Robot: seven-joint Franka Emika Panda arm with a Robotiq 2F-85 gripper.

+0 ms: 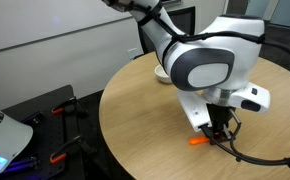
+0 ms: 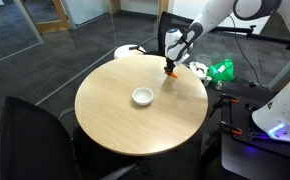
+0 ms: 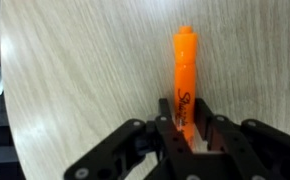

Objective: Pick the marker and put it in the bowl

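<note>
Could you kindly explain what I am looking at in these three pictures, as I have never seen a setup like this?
It is a single robot arm working over a round wooden table. Two of the pictures come from cameras standing outside the robot, looking at the table from different places. The third comes from a camera on the arm's wrist, looking down past the claw, the part that grasps. On the table stands a small white bowl, apart from the arm's working end. The claw's two fingers are closing on one end of a bright orange marker, near the table's edge. Whether the marker rests on the tabletop or is lifted off it, I cannot tell.
</note>
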